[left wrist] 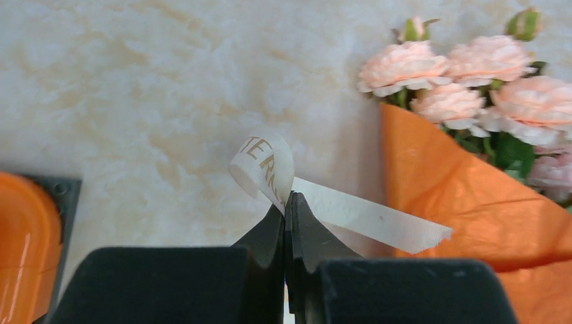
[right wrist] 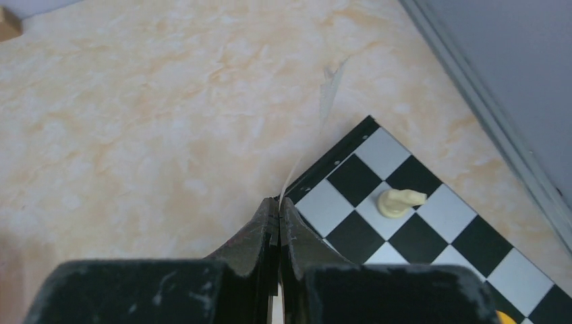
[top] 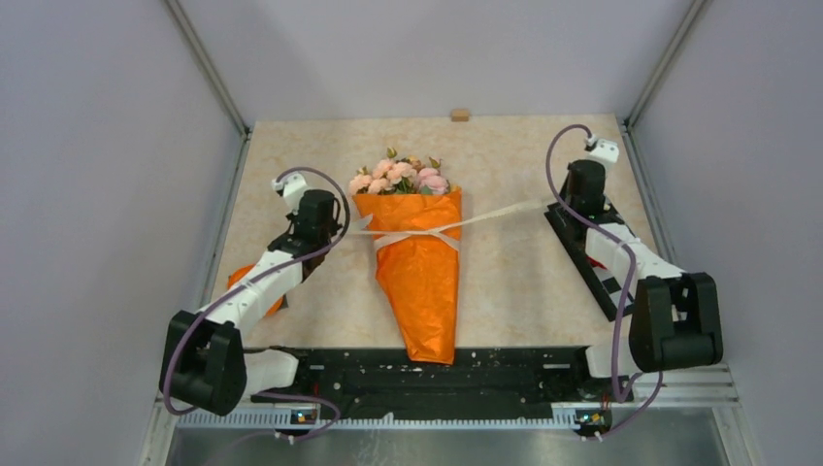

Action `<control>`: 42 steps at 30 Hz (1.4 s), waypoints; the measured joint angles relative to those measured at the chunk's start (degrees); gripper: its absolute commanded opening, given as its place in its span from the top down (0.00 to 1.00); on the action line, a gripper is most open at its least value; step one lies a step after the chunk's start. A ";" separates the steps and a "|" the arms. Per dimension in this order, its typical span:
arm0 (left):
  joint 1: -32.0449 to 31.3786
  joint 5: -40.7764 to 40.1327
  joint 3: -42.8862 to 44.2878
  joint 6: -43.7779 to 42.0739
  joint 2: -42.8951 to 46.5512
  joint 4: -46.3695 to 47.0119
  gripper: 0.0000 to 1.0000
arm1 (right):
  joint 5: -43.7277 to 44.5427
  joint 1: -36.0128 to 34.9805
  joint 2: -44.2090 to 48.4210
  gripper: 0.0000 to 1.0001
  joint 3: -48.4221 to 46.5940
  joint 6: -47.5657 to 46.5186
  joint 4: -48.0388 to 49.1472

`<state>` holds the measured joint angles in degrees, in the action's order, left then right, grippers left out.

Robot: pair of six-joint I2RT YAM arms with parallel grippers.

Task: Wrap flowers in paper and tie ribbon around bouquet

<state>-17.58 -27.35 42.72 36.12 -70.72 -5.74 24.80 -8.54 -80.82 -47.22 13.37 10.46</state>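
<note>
The bouquet lies in the middle of the table. Its pink flowers point to the far side and top a cone of orange paper. The cream ribbon crosses the cone's upper part and stretches out to both sides. My left gripper is shut on the ribbon's left end just left of the cone. In the left wrist view the ribbon curls out of the closed left gripper beside the flowers and paper. My right gripper is shut on the ribbon, seen edge-on.
A black-and-white chessboard with a cream chess piece lies under the right arm. A small orange object sits under the left arm. A wooden block rests at the table's far edge. Grey walls stand on both sides.
</note>
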 measured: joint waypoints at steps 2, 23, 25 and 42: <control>0.02 -2.43 0.00 1.77 -0.07 -3.04 1.00 | -0.04 2.23 0.46 1.00 0.04 0.15 -0.70; 9.66 13.05 -3.56 8.70 -8.57 -9.22 1.00 | -11.82 16.33 -3.58 0.91 0.79 -10.34 -1.57; 9.66 15.54 -3.78 8.22 -9.14 -7.87 1.00 | -12.28 14.58 -4.96 0.74 1.14 -14.10 -1.40; 8.94 23.67 -5.66 5.68 -10.47 -1.75 1.00 | -35.80 -1.88 2.27 0.05 -6.88 -50.27 -2.32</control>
<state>-8.64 -3.68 37.06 41.80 -81.19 -7.49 -11.00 -10.41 -78.54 -54.11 -36.91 8.14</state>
